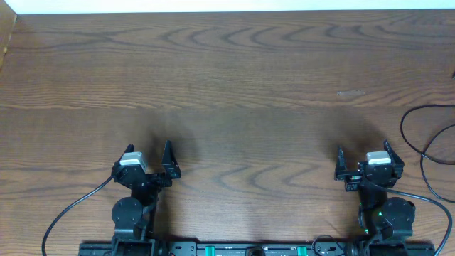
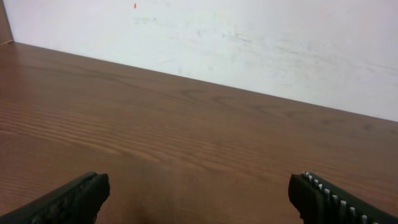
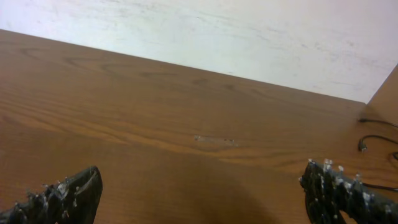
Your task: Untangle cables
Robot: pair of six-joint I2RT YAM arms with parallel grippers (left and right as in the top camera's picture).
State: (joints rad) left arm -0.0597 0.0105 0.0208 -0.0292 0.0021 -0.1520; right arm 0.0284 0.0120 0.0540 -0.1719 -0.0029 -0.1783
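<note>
both grippers were found spread to full width and holding nothing. the right gripper [image 1: 364, 151] stood over the wooden table [image 1: 227, 71], and the left gripper [image 1: 149, 151] stood well apart to its left. the black cables [image 1: 404, 128] lay on the table to the right of the right gripper, not touching it, and looped out past the frame edge. one small plug end [image 3: 361, 147] was visible there. a pale scuff [image 1: 350, 92] marked the table just beyond the right gripper.
</note>
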